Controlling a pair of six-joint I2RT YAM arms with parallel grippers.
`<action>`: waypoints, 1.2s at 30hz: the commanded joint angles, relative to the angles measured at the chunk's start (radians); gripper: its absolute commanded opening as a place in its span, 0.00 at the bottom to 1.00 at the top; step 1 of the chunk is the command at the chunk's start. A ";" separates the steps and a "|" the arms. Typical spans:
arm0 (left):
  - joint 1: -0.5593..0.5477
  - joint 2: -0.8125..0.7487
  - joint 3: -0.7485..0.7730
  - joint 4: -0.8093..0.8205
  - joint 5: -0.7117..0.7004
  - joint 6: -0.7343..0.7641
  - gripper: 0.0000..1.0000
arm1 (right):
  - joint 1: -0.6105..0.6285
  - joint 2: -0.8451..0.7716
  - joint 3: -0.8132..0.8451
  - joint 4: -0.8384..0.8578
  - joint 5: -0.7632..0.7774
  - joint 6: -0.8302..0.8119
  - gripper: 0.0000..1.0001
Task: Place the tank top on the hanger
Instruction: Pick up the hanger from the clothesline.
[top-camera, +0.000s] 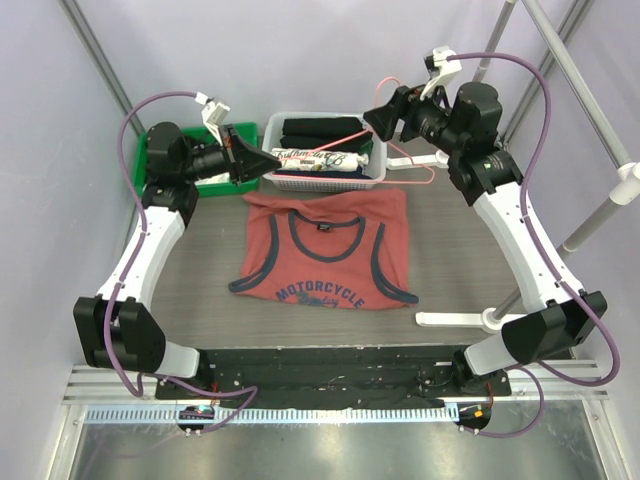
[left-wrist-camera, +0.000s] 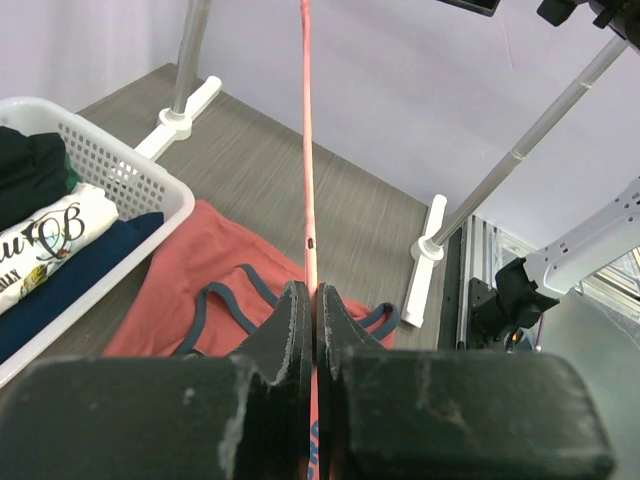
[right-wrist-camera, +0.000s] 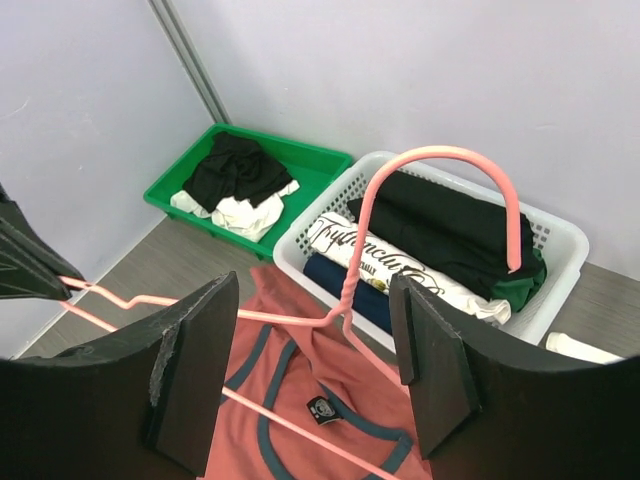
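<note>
The rust-red tank top (top-camera: 325, 250) lies flat on the table with its navy neck towards the basket; it also shows in the left wrist view (left-wrist-camera: 190, 290) and the right wrist view (right-wrist-camera: 290, 410). My left gripper (top-camera: 268, 160) (left-wrist-camera: 313, 292) is shut on one end of the pink wire hanger (left-wrist-camera: 307, 150) and holds it in the air above the shirt's top edge and the basket. My right gripper (top-camera: 375, 118) (right-wrist-camera: 313, 300) is open and empty. The hanger's twisted neck and hook (right-wrist-camera: 440, 158) show ahead between its jaws, untouched. Part of the hanger shows in the top view (top-camera: 412, 158).
A white basket (top-camera: 330, 183) of folded black and white printed clothes stands behind the shirt. A green tray (top-camera: 152, 150) of clothes is at the back left. A white rack with poles (top-camera: 600, 210) and a foot (top-camera: 450, 320) stands on the right.
</note>
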 joint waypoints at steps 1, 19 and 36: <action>-0.010 -0.043 0.000 0.046 -0.008 -0.006 0.00 | 0.004 0.019 0.029 0.039 0.042 -0.001 0.69; -0.022 -0.039 0.003 0.133 0.012 -0.106 0.00 | 0.016 0.052 0.032 0.045 0.053 -0.033 0.49; -0.023 -0.033 -0.005 0.115 -0.004 -0.086 0.19 | 0.021 0.043 0.044 0.037 0.076 -0.049 0.01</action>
